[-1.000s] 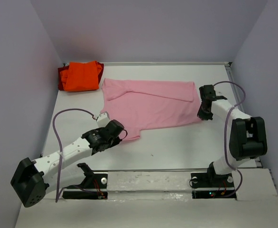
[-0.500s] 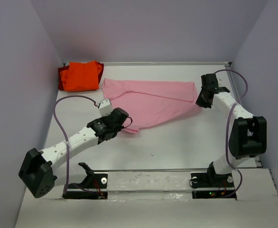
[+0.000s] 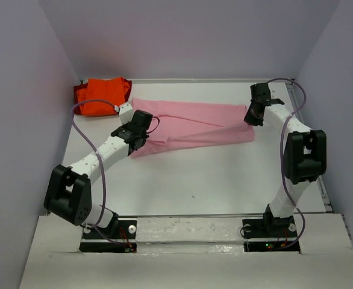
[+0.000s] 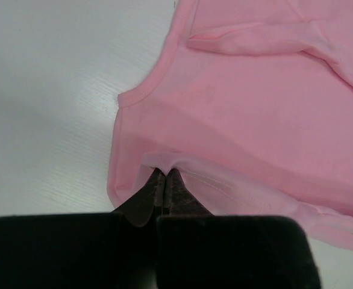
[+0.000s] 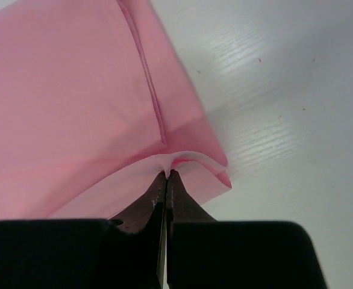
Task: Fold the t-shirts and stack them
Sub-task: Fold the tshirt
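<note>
A light pink t-shirt (image 3: 194,123) lies across the far middle of the table, its near half lifted and folded back over the far half. My left gripper (image 3: 141,118) is shut on the shirt's left hem, which bunches at the fingertips in the left wrist view (image 4: 164,171). My right gripper (image 3: 253,114) is shut on the shirt's right edge, pinched in the right wrist view (image 5: 167,173). An orange t-shirt (image 3: 104,95) lies folded at the far left corner, apart from both grippers.
Grey-lilac walls close in the table at the left, back and right. The white table (image 3: 194,180) stretches toward the arm bases. Cables loop from both arms above the table.
Both grippers have carried the pink shirt's near edge away from the bases toward the far side, folding it over itself. The left arm swung far forward; the right moved toward the back and slightly left.
</note>
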Available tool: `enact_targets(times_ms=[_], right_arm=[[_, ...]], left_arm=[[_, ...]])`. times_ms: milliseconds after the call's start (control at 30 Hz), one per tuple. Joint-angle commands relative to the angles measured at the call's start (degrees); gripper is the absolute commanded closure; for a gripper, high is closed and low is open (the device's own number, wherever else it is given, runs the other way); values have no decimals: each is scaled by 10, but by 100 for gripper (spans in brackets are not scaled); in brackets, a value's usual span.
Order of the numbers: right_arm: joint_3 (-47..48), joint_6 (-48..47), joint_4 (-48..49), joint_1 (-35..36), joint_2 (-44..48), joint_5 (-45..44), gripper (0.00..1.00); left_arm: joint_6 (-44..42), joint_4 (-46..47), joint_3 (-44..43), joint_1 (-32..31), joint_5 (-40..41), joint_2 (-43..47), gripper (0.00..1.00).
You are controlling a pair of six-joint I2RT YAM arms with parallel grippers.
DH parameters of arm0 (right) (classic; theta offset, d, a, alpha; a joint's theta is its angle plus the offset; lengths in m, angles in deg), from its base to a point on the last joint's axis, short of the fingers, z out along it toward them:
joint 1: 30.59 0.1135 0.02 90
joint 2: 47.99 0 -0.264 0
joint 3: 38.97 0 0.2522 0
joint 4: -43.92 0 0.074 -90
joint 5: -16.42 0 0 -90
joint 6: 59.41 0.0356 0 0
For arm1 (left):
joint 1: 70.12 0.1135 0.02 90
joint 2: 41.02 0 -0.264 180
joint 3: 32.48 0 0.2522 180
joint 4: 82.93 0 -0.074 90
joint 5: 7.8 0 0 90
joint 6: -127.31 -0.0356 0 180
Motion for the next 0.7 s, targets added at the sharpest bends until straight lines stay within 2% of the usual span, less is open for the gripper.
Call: enact_targets(times_ms=[0, 200, 533, 667], right_arm=[[53, -5, 20, -5, -22, -1, 100], [92, -7, 20, -5, -60, 4, 100], [152, -13, 21, -5, -108, 5, 100], [177, -15, 21, -10, -131, 7, 100]], left_arm=[[-48, 29, -61, 19, 13, -32, 100], [-64, 22, -146, 29, -7, -107, 100], [-113, -34, -325, 37, 7, -222, 100], [-123, -41, -362, 50, 4, -253, 100]])
